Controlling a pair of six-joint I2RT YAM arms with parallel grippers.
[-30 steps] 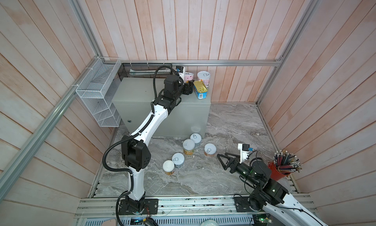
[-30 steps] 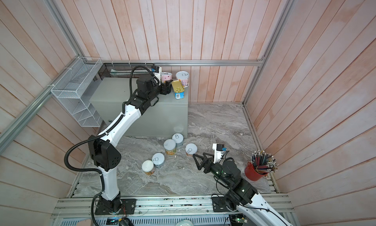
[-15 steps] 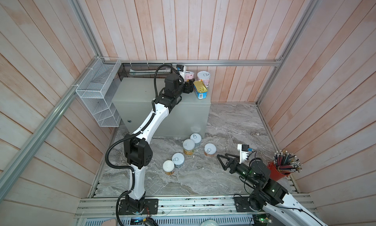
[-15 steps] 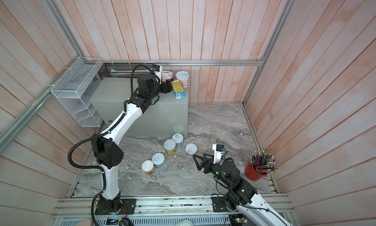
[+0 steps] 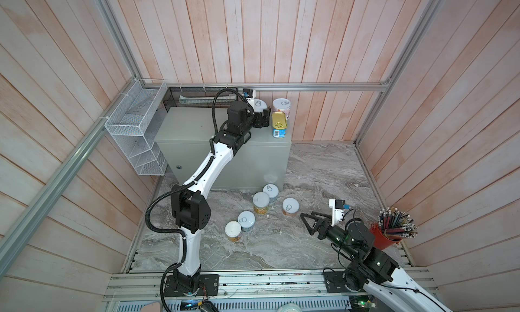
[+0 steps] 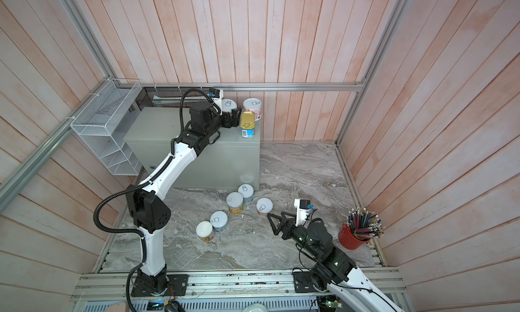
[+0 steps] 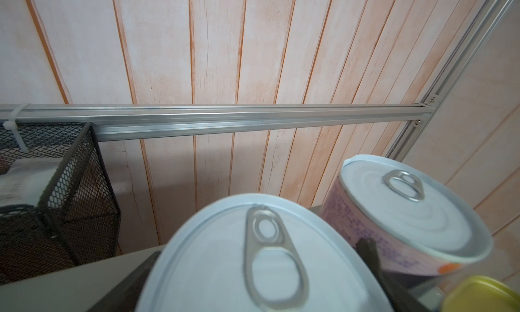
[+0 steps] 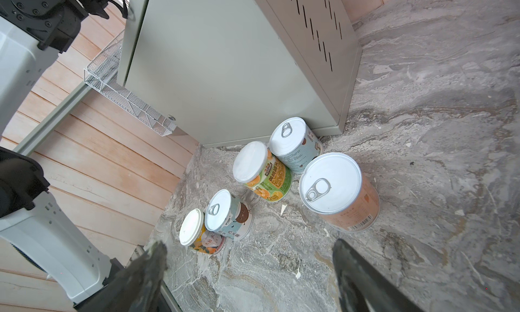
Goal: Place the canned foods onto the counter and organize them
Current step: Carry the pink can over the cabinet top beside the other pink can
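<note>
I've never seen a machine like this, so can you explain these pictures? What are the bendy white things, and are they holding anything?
They are two robot arms, each ending in a two-finger pincer. Two pictures look down on the whole room; the other two come from a small camera on each arm's wrist. The left pincer reaches onto the big grey box, its fingers either side of a can; I can't tell whether it is gripping it. Beside it on the box stand a pink can and a gold-topped tin. Five more cans stand on the marble floor in front of the box. The right pincer hovers near them, open and empty. The red cup holds pencils.
</note>
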